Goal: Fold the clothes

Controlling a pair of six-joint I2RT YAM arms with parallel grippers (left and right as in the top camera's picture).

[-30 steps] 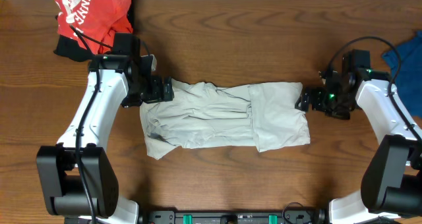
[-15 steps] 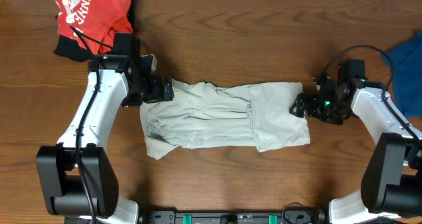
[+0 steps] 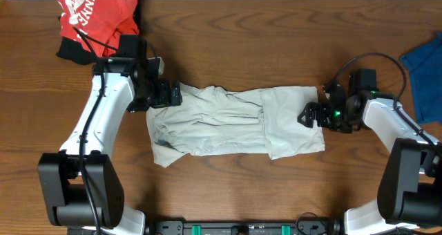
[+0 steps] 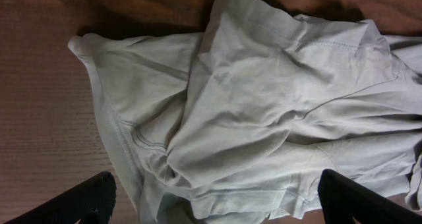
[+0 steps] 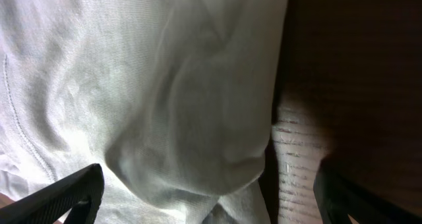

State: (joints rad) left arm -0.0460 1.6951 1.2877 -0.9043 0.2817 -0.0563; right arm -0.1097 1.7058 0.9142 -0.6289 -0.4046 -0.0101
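The pale beige shirt (image 3: 235,121) lies crumpled in a wide bundle on the middle of the wooden table. My left gripper (image 3: 170,95) sits at its upper left corner, and my right gripper (image 3: 308,115) sits over its right edge. In the left wrist view the wrinkled shirt (image 4: 264,105) fills most of the frame, and the left gripper (image 4: 217,207) is open, its dark fingertips (image 4: 82,199) wide apart astride the cloth. In the right wrist view the shirt's edge (image 5: 165,99) lies between the spread jaws of the open right gripper (image 5: 211,201). Neither gripper holds anything.
A red garment with white lettering (image 3: 93,14) lies at the table's back left corner. A blue cloth (image 3: 423,69) lies at the right edge. Bare wooden table (image 3: 235,48) surrounds the shirt.
My right gripper has moved left, from just off the shirt's right edge to over that edge. The left arm and the shirt have not moved.
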